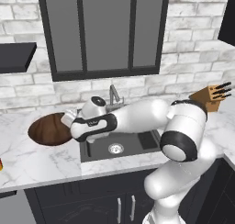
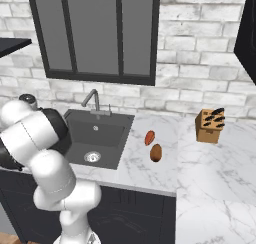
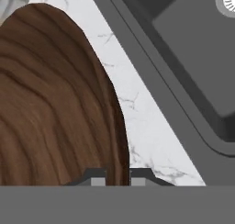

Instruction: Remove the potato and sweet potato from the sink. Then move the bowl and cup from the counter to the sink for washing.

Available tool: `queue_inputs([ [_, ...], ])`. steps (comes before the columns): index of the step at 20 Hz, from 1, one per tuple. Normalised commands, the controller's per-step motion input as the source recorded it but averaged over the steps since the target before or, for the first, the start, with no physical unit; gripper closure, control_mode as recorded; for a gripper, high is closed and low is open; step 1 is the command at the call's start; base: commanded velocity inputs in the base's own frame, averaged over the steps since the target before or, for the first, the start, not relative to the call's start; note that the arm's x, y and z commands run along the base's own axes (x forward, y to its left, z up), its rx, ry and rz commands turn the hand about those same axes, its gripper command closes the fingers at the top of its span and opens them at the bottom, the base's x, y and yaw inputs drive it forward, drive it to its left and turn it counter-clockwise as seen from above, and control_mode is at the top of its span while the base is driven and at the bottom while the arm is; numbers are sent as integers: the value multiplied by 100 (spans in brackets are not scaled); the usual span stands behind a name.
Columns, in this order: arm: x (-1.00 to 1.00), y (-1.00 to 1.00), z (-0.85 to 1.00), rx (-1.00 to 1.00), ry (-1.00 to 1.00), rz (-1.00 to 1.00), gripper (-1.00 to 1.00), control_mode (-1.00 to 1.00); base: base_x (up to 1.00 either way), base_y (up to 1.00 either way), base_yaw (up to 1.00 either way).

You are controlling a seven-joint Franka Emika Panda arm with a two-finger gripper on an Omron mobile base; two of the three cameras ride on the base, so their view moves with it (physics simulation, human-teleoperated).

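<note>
Two lumps lie out of the basin. Left base view: bowl [image 1: 48, 129], dark brown wood, on the desk [image 1: 32, 161] at 9 o'clock of the sink [image 1: 121, 147]; the white arm reaches over the sink, its hand at the bowl's 3 o'clock rim. Faucet [image 1: 114, 95] at the sink's 12 o'clock. Knife block [image 1: 210, 97] at 3 o'clock, well apart.

Right base view: sweet potato [image 2: 149, 137] and potato [image 2: 156, 152] on the desk at 3 o'clock of the sink, near each other, the potato at 6 o'clock of the sweet potato.

Hand view: fingers [image 3: 98, 178], close together, clamped on the bowl's thin rim, one tip on each side of it. Marble strip between bowl and sink edge; drain [image 3: 227, 0] at 1 o'clock.
</note>
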Motion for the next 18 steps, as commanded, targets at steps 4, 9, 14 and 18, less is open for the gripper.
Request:
queue_inputs([
  [4,-16,-33,22,12,0,-6,100,-100,0,0,0],
  [9,-13,-32,19,5,0,-6,100,-100,0,0,0],
  [14,-5,-27,19,0,6,-4,100,-100,0,0,0],
  [18,-4,-28,22,0,7,-4,100,-100,0,0,0],
])
